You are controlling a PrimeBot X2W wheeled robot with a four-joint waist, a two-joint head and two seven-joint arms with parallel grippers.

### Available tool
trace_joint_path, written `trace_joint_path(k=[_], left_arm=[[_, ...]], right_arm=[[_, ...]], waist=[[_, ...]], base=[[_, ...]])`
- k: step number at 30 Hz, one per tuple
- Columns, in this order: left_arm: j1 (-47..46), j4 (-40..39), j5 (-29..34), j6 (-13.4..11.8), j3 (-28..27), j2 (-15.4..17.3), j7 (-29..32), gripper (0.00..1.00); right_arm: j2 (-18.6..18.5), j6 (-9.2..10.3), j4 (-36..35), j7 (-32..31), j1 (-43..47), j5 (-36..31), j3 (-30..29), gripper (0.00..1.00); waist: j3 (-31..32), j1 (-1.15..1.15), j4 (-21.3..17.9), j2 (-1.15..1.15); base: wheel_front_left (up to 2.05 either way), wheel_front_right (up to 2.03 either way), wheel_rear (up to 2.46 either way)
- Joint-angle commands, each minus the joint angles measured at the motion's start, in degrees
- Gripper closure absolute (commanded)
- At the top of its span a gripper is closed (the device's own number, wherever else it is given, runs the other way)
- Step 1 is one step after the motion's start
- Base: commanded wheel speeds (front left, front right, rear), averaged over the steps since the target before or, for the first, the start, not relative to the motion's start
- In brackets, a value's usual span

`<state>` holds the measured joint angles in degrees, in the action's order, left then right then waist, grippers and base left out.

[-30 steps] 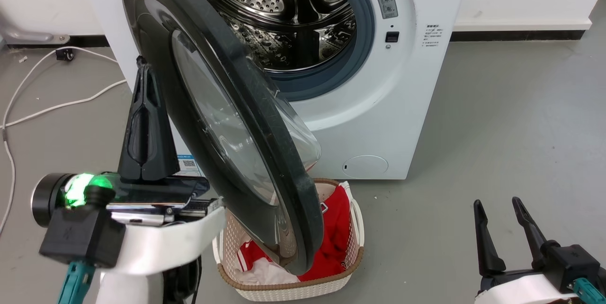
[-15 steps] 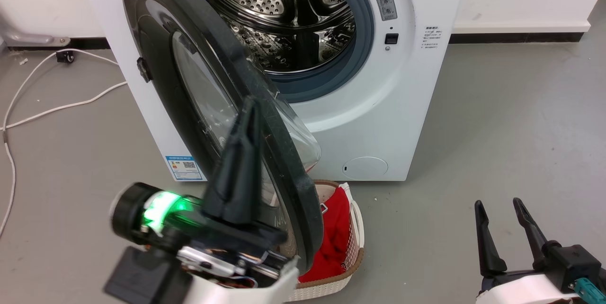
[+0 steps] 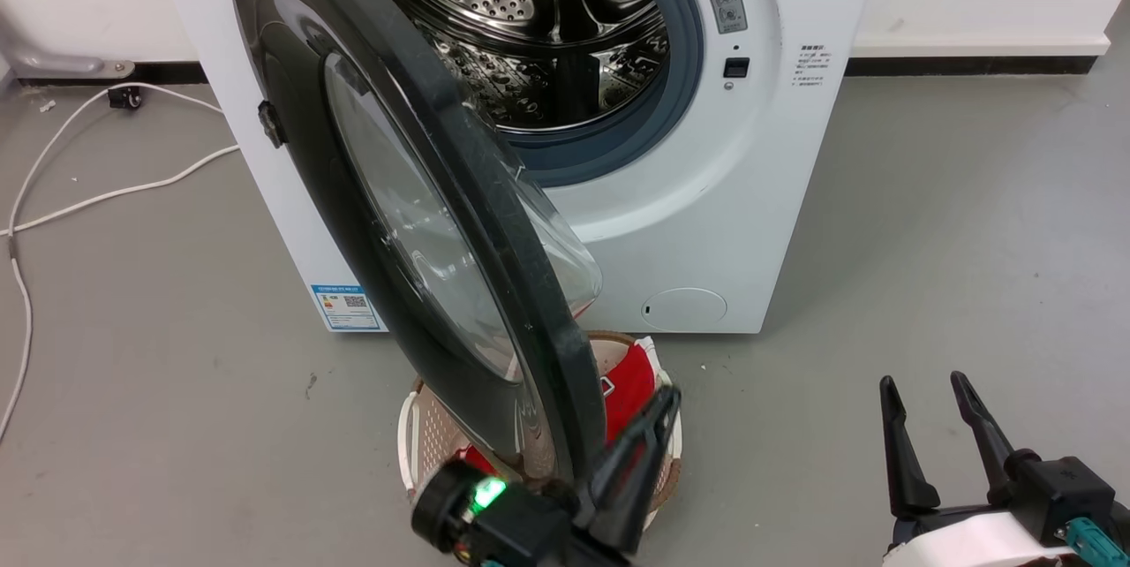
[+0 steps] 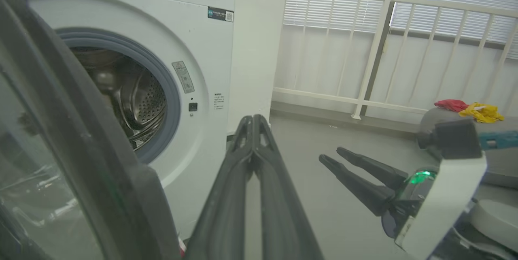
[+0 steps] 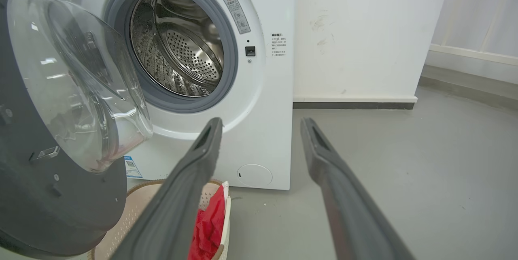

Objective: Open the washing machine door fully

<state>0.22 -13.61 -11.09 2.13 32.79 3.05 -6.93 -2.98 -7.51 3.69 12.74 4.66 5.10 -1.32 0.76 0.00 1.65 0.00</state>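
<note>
Two grippers show in the head view: the large round glossy black washing machine door [image 3: 388, 196] hangs swung out, edge-on, from the big white front-loading washing machine [image 3: 724, 196], left gripper [image 3: 662, 404] just beside its lower rim. Left wrist view: those fingers pressed together, empty. Right wrist view: right gripper [image 5: 262, 121] spread wide, holding nothing.
</note>
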Motion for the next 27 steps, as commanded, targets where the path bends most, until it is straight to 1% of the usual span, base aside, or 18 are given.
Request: trace_joint_path(k=[1, 6, 11, 20, 27], left_arm=[[0.98, 1.60, -0.10, 0.26, 0.53, 0.25, 0.24, 1.00], [2.23, 9.06, -0.85, -0.18, 1.93, 0.14, 0.26, 1.00], [1.72, 14.56, -1.10, -1.07, 2.25, -0.08, -1.09, 1.00], [-4.54, 19.23, -1.74, -2.76, 0.66, -0.10, -3.98, 1.00], [-7.29, 21.60, -2.75, -5.88, 0.28, -0.16, -5.43, 1.00]], right_arm=[[0.19, 0.04, 0.11, 0.22, -0.53, 0.58, 0.13, 0.00], [0.19, 0.04, 0.40, 0.32, -0.54, 0.66, 0.46, 0.00], [0.19, 0.04, 0.40, 0.19, -0.90, 0.89, 0.64, 0.00], [0.19, 0.04, 0.65, 0.24, -2.32, 1.06, 1.01, 0.00], [0.19, 0.04, 1.15, 0.39, -2.55, 1.35, 1.39, 0.00]], waist=[[-0.10, 0.00, -0.15, 0.00], [-0.69, 0.00, -0.74, 0.00], [-1.83, 0.00, -1.22, 0.00], [-3.78, 0.00, -1.63, 0.00], [-4.37, 0.00, -2.12, 0.00]], base=[[0.00, 0.00, 0.00], [0.00, 0.00, 0.00], [0.00, 0.00, 0.00], [0.00, 0.00, 0.00], [0.00, 0.00, 0.00]])
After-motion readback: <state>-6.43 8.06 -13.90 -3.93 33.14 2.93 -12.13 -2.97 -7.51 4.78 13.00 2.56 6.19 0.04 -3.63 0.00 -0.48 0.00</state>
